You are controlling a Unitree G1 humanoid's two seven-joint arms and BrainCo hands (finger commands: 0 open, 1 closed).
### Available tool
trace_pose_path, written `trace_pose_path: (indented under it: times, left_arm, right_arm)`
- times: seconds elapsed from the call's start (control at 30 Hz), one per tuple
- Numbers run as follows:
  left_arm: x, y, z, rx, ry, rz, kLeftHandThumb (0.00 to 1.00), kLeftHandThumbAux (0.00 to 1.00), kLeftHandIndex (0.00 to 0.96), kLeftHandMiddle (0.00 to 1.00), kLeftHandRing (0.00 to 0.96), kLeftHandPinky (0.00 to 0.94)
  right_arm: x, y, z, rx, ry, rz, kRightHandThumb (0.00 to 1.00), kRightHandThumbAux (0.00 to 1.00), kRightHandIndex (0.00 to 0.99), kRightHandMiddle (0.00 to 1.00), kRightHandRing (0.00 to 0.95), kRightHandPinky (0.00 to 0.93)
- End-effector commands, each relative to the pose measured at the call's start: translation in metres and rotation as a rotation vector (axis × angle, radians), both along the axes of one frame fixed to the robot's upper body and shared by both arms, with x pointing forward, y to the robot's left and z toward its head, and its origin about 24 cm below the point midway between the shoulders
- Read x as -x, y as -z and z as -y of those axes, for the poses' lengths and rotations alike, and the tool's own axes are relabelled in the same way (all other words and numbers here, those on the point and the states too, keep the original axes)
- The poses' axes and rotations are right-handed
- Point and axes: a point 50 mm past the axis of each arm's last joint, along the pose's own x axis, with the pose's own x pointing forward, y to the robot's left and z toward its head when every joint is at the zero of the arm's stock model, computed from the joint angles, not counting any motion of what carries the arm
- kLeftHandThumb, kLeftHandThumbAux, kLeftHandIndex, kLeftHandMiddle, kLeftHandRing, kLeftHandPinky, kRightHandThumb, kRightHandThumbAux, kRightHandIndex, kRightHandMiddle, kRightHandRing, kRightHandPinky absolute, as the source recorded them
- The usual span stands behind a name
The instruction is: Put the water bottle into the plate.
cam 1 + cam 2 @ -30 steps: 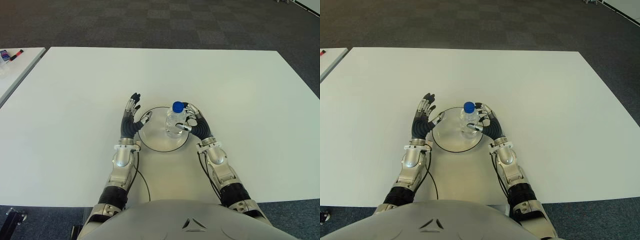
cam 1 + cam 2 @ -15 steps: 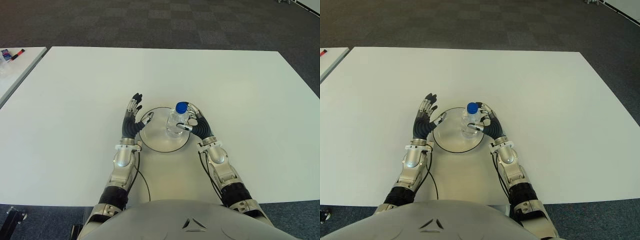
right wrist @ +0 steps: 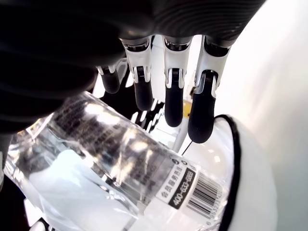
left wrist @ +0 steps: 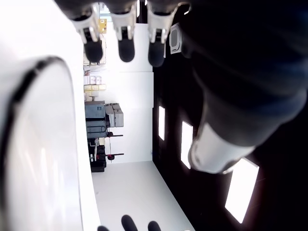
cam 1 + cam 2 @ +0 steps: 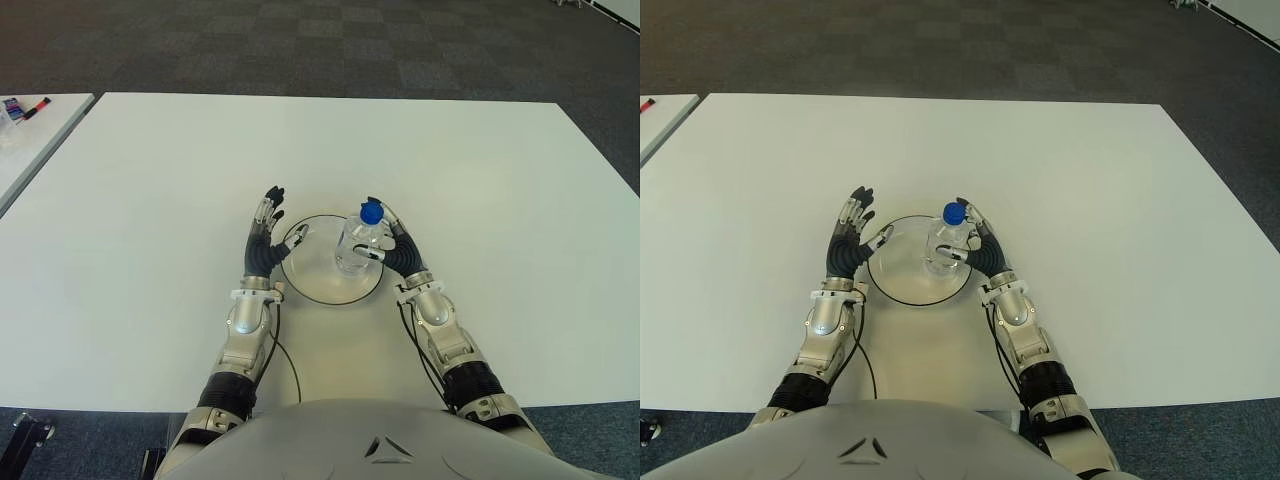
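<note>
It looks like an office or a lab room. A large plain white table (image 5: 150, 200) stands on dark grey carpet tiles (image 5: 300, 40), and a second white table (image 5: 35, 135) with markers (image 5: 25, 108) stands at the left.

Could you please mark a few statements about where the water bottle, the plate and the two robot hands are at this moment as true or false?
1. The water bottle stands in the plate. True.
2. The bottle's cap is red. False: it is blue.
3. The right robot hand is next to the bottle with its fingers extended. True.
4. The left robot hand holds the bottle. False: it is open, at the plate's left edge.
5. The plate sits on the white table. True.
</note>
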Motion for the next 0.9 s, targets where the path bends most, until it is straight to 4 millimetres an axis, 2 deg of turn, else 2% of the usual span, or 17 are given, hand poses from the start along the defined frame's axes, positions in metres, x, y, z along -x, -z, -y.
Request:
trace_pose_path:
  times: [0.03, 0.4, 0.9]
  left_arm:
    - [-0.0007, 0.0010, 0.0117, 0.039, 0.001, -0.013, 0.250, 0.819, 0.058, 0.100, 0.085, 0.099]
    - [-0.0007, 0.0021, 0.0112, 0.039, -0.004, -0.019, 0.244, 0.815, 0.054, 0.096, 0.077, 0.091]
    - [-0.0007, 0.0018, 0.0114, 0.037, -0.005, -0.016, 0.256, 0.840, 0.057, 0.098, 0.081, 0.095]
  right_arm:
    - [0.0060, 0.0158, 0.0062, 0.060, 0.014, -0.070, 0.569, 0.450, 0.021, 0.085, 0.133, 0.268]
    - [0.0039, 0.0184, 0.0052, 0.079, 0.020, -0.073, 0.565, 0.440, 0.000, 0.010, 0.050, 0.200]
    - [0.0020, 0.0198, 0.0050, 0.077, 0.025, -0.062, 0.545, 0.428, 0.000, 0.000, 0.000, 0.113]
